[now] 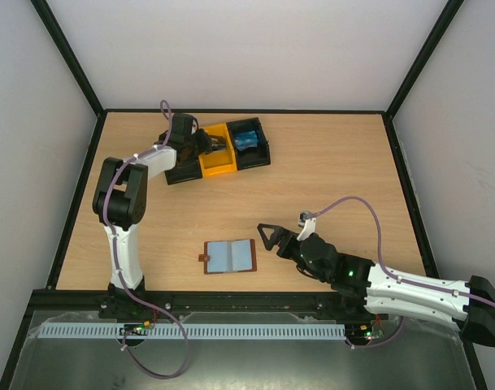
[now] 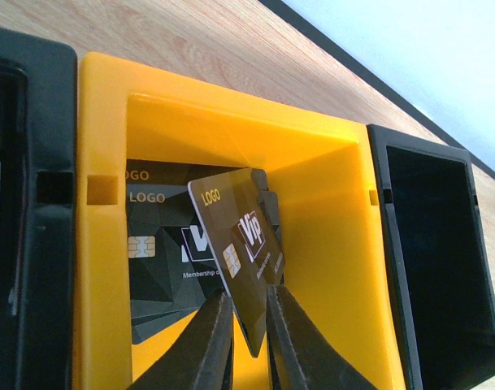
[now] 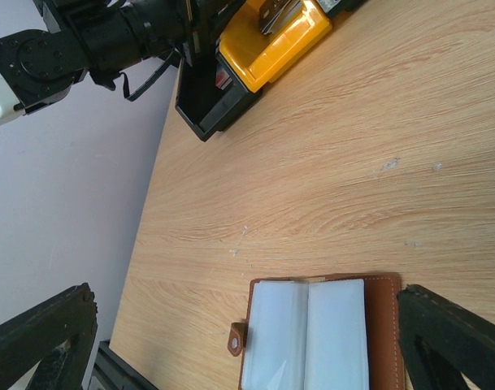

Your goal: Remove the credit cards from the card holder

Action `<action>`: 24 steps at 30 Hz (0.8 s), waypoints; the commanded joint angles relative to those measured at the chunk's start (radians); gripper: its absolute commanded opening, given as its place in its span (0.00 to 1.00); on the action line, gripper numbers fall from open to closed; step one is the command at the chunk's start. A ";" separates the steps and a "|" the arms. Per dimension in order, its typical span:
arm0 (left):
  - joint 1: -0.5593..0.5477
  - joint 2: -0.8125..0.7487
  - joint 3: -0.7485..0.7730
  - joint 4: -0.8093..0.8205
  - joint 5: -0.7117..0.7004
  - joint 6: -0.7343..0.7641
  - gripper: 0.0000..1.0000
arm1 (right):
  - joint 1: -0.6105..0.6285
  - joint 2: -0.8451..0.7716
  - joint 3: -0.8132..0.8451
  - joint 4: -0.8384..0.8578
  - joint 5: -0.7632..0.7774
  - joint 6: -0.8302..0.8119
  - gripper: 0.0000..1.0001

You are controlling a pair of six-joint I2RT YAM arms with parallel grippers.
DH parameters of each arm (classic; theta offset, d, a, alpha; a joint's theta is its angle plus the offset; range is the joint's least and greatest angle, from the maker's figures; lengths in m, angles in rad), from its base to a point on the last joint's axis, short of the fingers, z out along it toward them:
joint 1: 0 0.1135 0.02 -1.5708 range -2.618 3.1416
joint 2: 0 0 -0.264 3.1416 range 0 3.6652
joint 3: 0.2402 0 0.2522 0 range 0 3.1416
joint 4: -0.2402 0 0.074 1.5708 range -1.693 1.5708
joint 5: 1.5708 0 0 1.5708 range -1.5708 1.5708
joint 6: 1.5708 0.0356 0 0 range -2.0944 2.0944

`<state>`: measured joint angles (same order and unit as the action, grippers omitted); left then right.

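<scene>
Left tool (image 2: 249, 302) around card (image 2: 235, 236), over bin (image 2: 328, 203)

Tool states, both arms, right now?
Left tool: shut on black card, over yellow bin.
Right tool: open, empty, near card holder.

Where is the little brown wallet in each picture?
Top external: the card holder lies open, low centre.
Left wrist: not in it.
Right wrist: the card holder lies open at bottom centre.
Shared landmark: the yellow bin, upper centre-left in the top view, filling the left wrist view, top centre in the right wrist view.
</scene>
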<state>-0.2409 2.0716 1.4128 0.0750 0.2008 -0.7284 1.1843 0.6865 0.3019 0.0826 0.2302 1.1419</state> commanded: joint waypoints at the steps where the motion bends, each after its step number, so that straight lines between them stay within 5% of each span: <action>1: 0.009 0.010 0.043 -0.036 -0.012 0.021 0.17 | 0.003 -0.006 0.008 -0.021 0.044 0.012 0.98; 7: 0.013 -0.036 0.034 -0.049 0.004 0.015 0.24 | 0.003 -0.003 0.005 -0.021 0.042 0.020 0.98; 13: 0.012 -0.094 0.034 -0.073 0.008 0.016 0.48 | 0.003 -0.009 0.006 -0.035 0.033 0.034 0.98; 21: 0.011 -0.176 0.030 -0.136 0.038 0.021 0.61 | 0.003 -0.046 0.021 -0.084 0.026 0.042 0.98; 24: 0.006 -0.233 -0.004 -0.154 0.083 0.013 0.73 | 0.003 -0.077 0.036 -0.134 0.047 0.031 0.98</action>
<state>-0.2348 1.9289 1.4284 -0.0360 0.2283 -0.7158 1.1843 0.6498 0.3023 0.0303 0.2356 1.1748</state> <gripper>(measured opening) 0.660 0.977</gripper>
